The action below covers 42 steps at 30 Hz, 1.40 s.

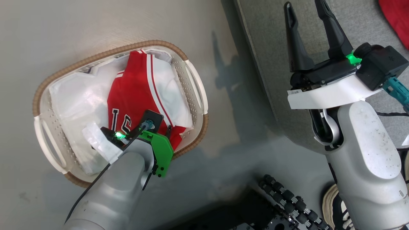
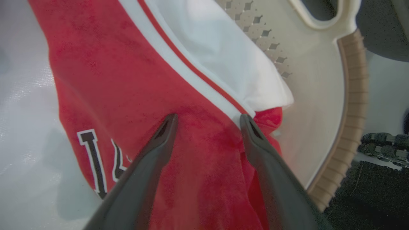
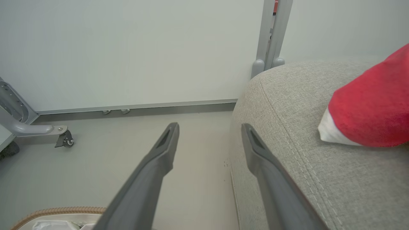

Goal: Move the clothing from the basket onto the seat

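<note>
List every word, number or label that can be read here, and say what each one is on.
"15": dark numeral with a white outline on the red jersey lying in the basket. It is upside down in the head view. The left wrist view shows only the "1" and the edge of the next digit.
Small white tag on the right arm's wrist: it has print on it, too small to read.

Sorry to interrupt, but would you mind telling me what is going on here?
The robot is moving clothes from the basket onto the grey seat. Its left gripper is down in the basket, open and straddling a fold of the red jersey, not yet closed. The right gripper hangs open and empty over the seat, where another red garment already lies.
</note>
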Tool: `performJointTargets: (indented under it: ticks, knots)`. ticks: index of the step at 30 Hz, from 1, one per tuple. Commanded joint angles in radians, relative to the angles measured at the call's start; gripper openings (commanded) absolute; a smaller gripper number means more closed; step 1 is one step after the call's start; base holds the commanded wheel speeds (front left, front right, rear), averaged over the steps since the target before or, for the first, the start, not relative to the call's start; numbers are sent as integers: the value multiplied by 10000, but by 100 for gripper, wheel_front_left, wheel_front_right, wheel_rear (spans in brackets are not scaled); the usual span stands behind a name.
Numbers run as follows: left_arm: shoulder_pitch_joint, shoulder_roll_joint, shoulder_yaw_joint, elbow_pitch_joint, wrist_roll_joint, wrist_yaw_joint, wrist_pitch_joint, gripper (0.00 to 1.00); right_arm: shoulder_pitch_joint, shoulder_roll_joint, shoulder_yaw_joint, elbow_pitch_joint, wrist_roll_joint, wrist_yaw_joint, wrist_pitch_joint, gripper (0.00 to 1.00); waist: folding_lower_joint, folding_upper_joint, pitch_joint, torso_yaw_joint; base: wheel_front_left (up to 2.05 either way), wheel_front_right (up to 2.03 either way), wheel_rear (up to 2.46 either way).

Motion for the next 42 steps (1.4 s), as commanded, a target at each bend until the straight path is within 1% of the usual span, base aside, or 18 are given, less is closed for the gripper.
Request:
performJointTargets:
  ticks: [1,3,11,16,21,27,28,29,30,32,35,42]
  knots:
    - [-272,75,-159,94,-2,83,115,100,-131,26,-48,-56,51,-10,-46,100,0,0,343,-161,0,0,0]
    - [-354,78,-370,259,35,195,279,100,-183,32,-94,-78,59,-10,-46,100,0,0,432,-172,0,0,0]
    - [-854,78,-962,745,276,931,551,100,-221,70,-277,-94,-17,-10,-46,100,0,0,687,-124,0,0,0]
    - [-1306,84,-1270,994,608,1373,338,100,-271,105,-258,-169,-67,-10,-46,100,0,0,915,-118,0,0,0]
    - [-1668,105,-1476,1148,756,1602,250,100,-318,102,-298,-186,-115,-10,-46,100,0,0,1133,-43,0,0,0]
    - [-1818,170,-1593,1279,744,1766,650,100,-289,104,-361,-238,-165,-10,-46,100,0,0,1250,84,0,0,0]
    - [-1815,198,-1581,1290,712,1794,681,60,-297,101,-364,-237,-170,-10,-46,100,0,0,1261,99,0,0,0]
    - [-1820,218,-1581,1291,709,1842,642,27,-305,102,-368,-237,-179,-10,-46,100,0,0,1266,111,0,0,0]
    - [-1808,209,-1489,1290,595,1903,557,0,-319,99,-371,-234,-184,-10,-46,100,0,0,1268,126,0,0,0]
    - [-1753,203,-1310,1294,449,1947,365,0,-379,86,-366,-190,-125,-10,-46,100,0,0,1252,134,0,0,0]
    - [-1621,182,-1163,1294,243,1873,-23,0,-366,57,-418,-100,-72,-10,-46,100,0,0,1070,215,0,0,0]
    - [-1044,91,-713,1236,-449,1483,-983,0,-171,27,-390,40,28,-10,-46,100,0,0,183,445,0,0,0]
